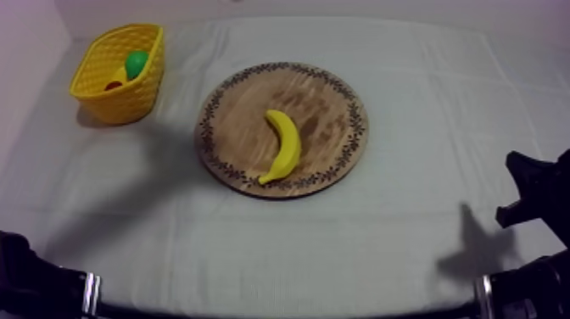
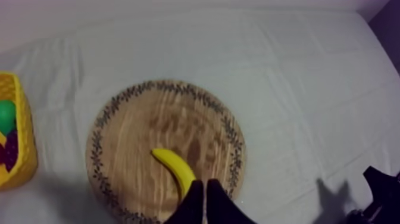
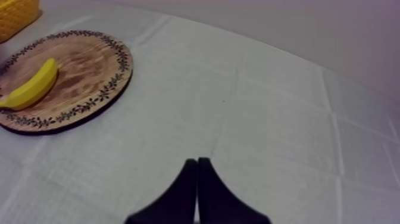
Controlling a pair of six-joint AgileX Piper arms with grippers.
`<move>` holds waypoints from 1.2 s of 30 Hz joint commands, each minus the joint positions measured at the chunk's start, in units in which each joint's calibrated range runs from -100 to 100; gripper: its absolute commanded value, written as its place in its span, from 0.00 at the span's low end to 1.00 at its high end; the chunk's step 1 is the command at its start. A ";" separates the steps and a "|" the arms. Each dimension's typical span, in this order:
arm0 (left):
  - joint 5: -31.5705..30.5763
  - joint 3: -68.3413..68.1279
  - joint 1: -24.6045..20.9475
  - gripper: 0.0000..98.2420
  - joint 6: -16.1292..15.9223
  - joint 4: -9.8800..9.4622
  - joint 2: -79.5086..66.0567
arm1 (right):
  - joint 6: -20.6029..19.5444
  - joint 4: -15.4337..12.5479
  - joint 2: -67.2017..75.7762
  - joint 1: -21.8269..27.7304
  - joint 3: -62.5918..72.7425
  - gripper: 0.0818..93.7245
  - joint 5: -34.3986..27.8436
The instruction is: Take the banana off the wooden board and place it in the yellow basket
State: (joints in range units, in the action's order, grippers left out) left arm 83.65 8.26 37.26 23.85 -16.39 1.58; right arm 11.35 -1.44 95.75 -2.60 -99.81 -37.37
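Observation:
A yellow banana lies on the round wooden board at the middle of the table. The yellow basket stands at the far left. In the left wrist view my left gripper is shut on nothing, its fingers a narrow wedge just short of the banana's near end, over the board's front rim. My right gripper is also shut on nothing, over bare cloth well to the right of the board and the banana.
A green fruit and a small red fruit lie in the basket; dark grapes show there in the left wrist view. My right arm stands at the table's right edge. Bare cloth surrounds the board.

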 commanded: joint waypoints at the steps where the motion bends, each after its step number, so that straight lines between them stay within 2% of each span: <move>1: 0.81 0.91 0.01 0.00 0.62 0.51 2.93 | 0.00 0.00 0.00 0.00 0.03 0.00 0.03; 8: 2.89 4.46 0.06 0.00 2.06 2.95 10.24 | 0.00 0.00 0.00 0.00 0.03 0.00 0.03; 14: 3.58 6.35 0.06 0.03 4.18 3.61 14.32 | 0.00 0.00 0.00 0.00 0.03 0.00 0.03; 16: 3.66 6.64 0.04 0.12 5.05 3.50 15.07 | 0.00 0.00 0.00 0.00 0.03 0.00 0.03; 21: 4.12 6.54 -0.17 0.54 6.18 3.79 15.96 | 0.00 0.00 0.00 0.00 0.03 0.00 0.03; 24: 4.59 6.35 -0.47 0.70 6.10 4.50 16.28 | 0.00 0.00 0.00 0.00 0.03 0.00 0.03; 29: 5.75 6.10 -1.19 0.79 5.97 5.85 16.84 | 0.00 0.00 0.00 0.00 0.03 0.00 0.03; 36: 7.31 3.88 -1.60 0.81 6.12 7.13 18.56 | 0.00 0.00 0.00 0.00 0.03 0.00 0.03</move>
State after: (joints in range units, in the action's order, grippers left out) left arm 90.82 12.57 35.68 29.94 -9.35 19.82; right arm 11.35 -1.44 95.75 -2.60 -99.81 -37.38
